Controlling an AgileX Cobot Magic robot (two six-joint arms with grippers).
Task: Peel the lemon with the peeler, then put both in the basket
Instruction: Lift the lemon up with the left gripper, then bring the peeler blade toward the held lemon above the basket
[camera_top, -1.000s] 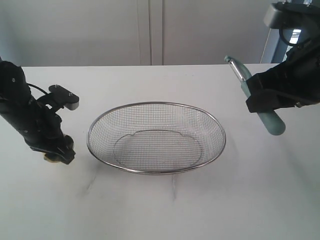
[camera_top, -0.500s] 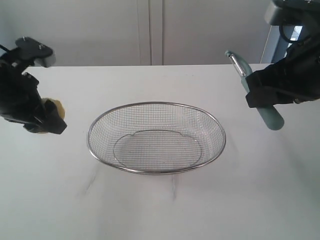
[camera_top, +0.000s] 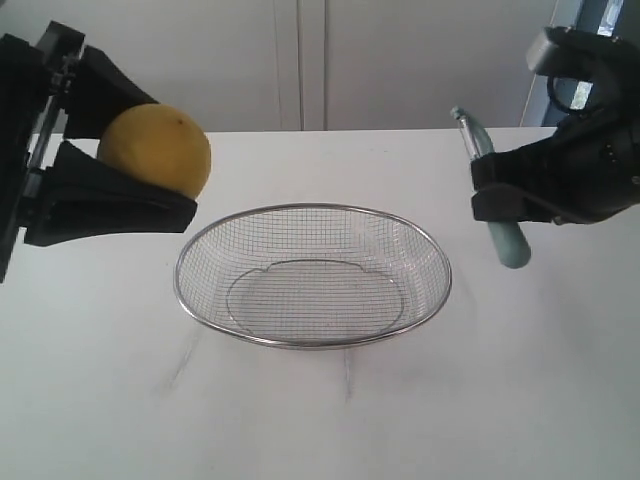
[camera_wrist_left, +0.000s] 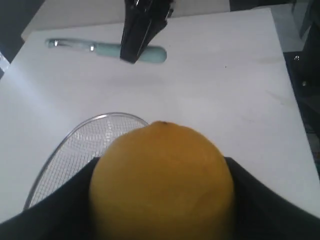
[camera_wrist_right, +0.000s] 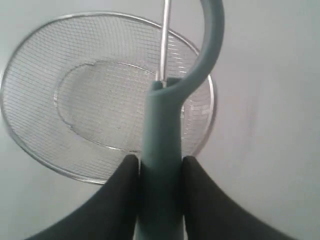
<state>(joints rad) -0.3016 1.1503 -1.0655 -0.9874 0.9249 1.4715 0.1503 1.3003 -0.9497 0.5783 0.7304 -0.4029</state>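
Held aloft, nothing peeled or basketed yet
Clamps unpeeled lemon (camera_top: 155, 150) in left gripper (camera_top: 170, 152) jaws over table (camera_top: 320, 420) left edge, peeler (camera_top: 507, 243) handle in right gripper (camera_top: 492, 196) jaws toward right edge, with wire mesh basket (camera_top: 310, 207) empty between

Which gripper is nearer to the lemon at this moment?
Left. The left gripper holds the lemon between its fingers. The right gripper is across the basket from it, gripping the peeler.

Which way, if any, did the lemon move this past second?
Yes: the lemon, in the left pincer, rose from beside the basket to above its rim.
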